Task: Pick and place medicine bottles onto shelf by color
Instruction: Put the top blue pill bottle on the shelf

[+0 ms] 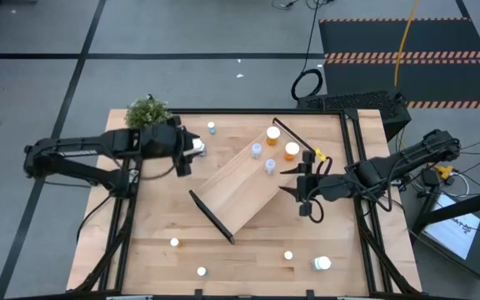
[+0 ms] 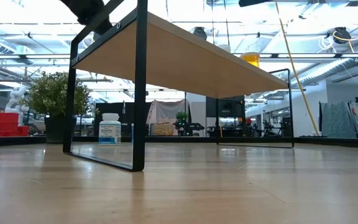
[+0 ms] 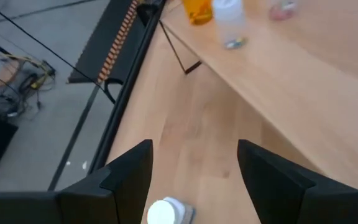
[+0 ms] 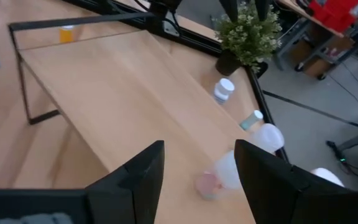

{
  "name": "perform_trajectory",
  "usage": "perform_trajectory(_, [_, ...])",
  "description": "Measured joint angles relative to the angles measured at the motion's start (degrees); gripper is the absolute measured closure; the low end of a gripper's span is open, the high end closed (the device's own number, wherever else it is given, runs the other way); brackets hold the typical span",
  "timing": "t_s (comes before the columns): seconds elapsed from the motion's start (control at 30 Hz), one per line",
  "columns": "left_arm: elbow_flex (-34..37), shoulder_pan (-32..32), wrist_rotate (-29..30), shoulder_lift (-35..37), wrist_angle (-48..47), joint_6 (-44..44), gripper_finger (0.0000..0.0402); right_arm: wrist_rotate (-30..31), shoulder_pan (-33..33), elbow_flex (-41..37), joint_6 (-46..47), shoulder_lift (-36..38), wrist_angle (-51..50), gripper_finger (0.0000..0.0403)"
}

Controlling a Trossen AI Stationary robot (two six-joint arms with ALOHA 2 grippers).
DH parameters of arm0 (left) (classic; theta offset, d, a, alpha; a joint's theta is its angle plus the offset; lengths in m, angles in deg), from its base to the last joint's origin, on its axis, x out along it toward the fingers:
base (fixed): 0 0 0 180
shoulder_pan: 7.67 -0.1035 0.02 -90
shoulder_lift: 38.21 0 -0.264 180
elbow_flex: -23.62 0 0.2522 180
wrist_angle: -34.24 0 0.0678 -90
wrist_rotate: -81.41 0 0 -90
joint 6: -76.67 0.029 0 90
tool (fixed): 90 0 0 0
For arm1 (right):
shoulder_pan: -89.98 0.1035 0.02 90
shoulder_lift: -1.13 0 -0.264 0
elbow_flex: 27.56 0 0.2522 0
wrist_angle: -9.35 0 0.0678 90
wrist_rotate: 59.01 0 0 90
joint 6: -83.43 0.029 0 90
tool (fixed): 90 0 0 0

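While both stand open, left gripper [image 1: 192, 150] is above a white bottle [image 3: 168, 211] — right gripper [image 1: 304, 190] hovers beside the shelf [image 1: 238, 190] edge.

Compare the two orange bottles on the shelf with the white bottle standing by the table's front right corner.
The orange bottles stand upright on the shelf; the white bottle stands upright on the bare tabletop. The orange bottles sit at the shelf's far end, close together; the white bottle is alone near the front edge. Bodies differ: orange against white. All have white caps.
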Motion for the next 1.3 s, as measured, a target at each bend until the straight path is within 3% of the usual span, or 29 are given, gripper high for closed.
perform_trajectory(0.23, [3.23, -9.54, -9.70, 0.02, 1.82, 1.85, 0.0165, -0.02, -2.50, 0.00, -3.25, 0.00, 0.00, 0.0211])
perform_trajectory(0.57, [13.65, -17.68, -10.43, -0.02, 10.62, -0.32, 0.0165, -0.20, -5.13, 0.00, -9.31, 0.00, 4.32, 0.0211])
perform_trajectory(1.3, [14.78, -17.02, -10.77, 0.00, 10.79, -3.14, 0.0165, -0.22, -5.50, 0.00, -10.11, 0.00, 5.99, 0.0211])
